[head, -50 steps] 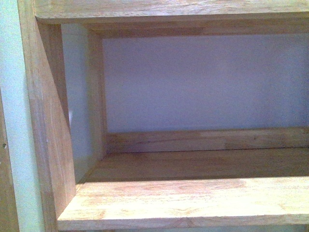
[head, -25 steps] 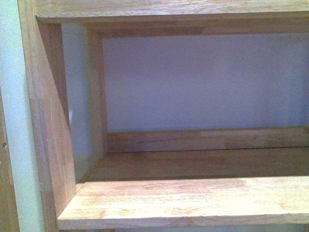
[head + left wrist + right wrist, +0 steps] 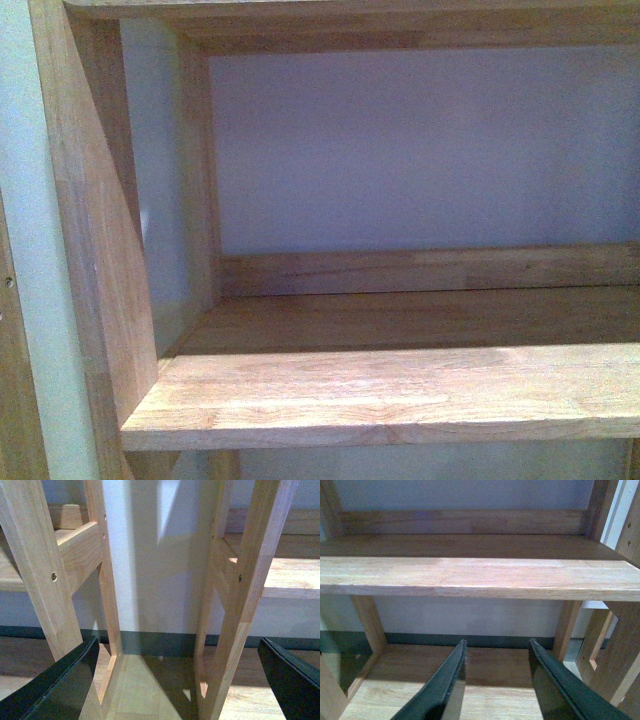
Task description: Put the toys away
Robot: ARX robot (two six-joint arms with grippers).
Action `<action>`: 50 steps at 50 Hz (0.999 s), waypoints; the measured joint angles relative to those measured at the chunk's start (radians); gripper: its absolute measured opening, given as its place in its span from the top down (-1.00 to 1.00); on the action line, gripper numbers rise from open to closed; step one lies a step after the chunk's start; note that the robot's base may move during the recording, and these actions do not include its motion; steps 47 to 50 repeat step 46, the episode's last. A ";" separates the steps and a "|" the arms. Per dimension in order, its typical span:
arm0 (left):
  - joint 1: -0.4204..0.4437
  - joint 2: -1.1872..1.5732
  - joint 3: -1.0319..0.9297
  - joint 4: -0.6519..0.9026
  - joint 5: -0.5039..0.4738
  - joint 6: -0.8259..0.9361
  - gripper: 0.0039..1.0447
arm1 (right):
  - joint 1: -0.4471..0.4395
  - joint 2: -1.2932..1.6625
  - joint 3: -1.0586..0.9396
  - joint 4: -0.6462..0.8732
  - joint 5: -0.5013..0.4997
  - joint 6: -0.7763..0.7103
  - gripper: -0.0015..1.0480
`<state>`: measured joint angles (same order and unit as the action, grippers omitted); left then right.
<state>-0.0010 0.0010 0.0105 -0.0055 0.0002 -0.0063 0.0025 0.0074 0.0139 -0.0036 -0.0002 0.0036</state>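
I'm facing a bare wooden shelf (image 3: 400,395); no toy is showing in any view. Left gripper (image 3: 180,680) jaws are gaping wide, right gripper (image 3: 497,680) jaws are partly open, both holding nothing, probably while searching.

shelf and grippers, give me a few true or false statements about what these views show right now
1. The wooden shelf in the front view holds a plush toy. False: its board is bare and no toy shows in any view.
2. The left gripper is open. True.
3. The right gripper grips a toy. False: nothing sits between its fingers, and the lower shelf board shows through the gap.
4. Two separate shelf frames stand side by side in the left wrist view. True.
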 joint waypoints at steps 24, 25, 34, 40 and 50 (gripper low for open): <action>0.000 0.000 0.000 0.000 0.000 0.000 -0.89 | 0.000 0.000 0.000 0.000 0.000 0.000 -0.87; 0.000 0.000 0.000 0.000 0.000 0.000 -0.89 | 0.000 0.000 0.000 0.000 0.000 0.000 -0.87; 0.000 0.000 0.000 0.000 0.000 0.000 -0.89 | 0.000 0.000 0.000 0.000 0.000 0.000 -0.87; 0.000 0.000 0.000 0.000 0.000 0.000 -0.89 | 0.000 0.000 0.000 0.000 0.000 0.000 -0.87; 0.000 0.000 0.000 0.000 0.000 0.000 -0.89 | 0.000 0.000 0.000 0.000 0.000 0.000 -0.87</action>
